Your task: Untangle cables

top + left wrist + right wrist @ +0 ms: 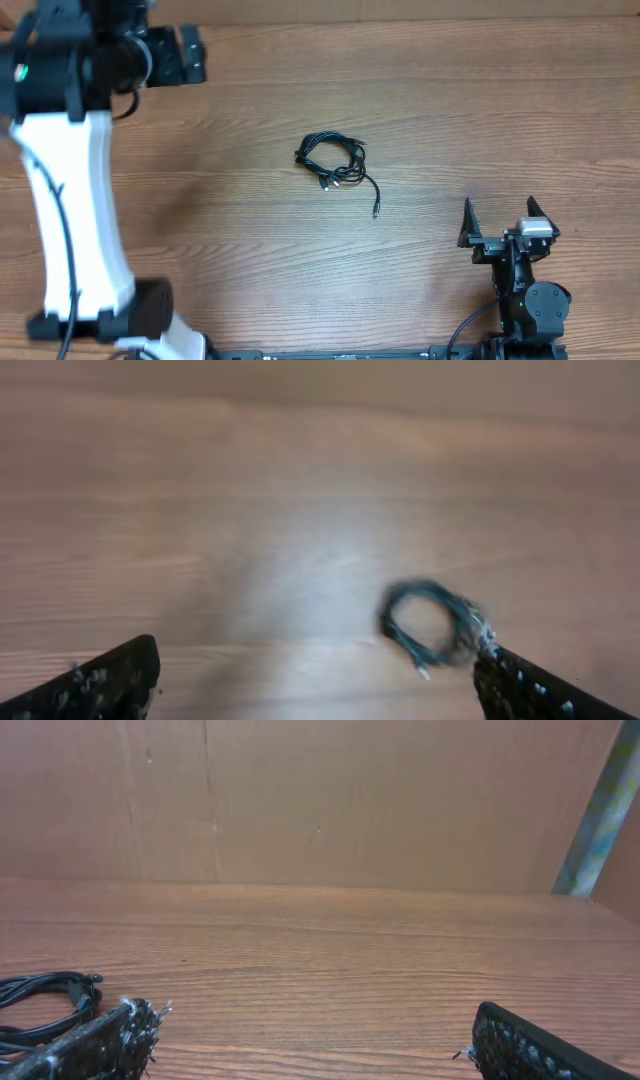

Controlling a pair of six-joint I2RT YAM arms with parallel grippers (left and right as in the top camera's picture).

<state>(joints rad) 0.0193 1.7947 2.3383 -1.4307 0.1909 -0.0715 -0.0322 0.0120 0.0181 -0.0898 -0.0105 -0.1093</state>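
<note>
Left gripper (318, 670) hangs wide open at the far-left end of the wooden table (450, 100), holding nothing. Right gripper (501, 218) sits equally spread and empty, near right. Cables (333, 163) lie tangled mid-table, well apart from both, one plug end trailing rightward.

The wide-apart jaws of the right gripper (310, 1015) have only bare brown wood-grain tabletop (330, 960) between and ahead of them, open as far as the brown board wall (350, 800). A grey-green metal post (597, 815) stands far ahead, right of the right jaw. The one obstacle on the surface, a tangled bundle of thin black cables (335, 165), lies ahead-left of that gripper's left jaw and, blurred, just ahead of the left gripper (315, 660), near its right jaw, with bare wood elsewhere.
</note>
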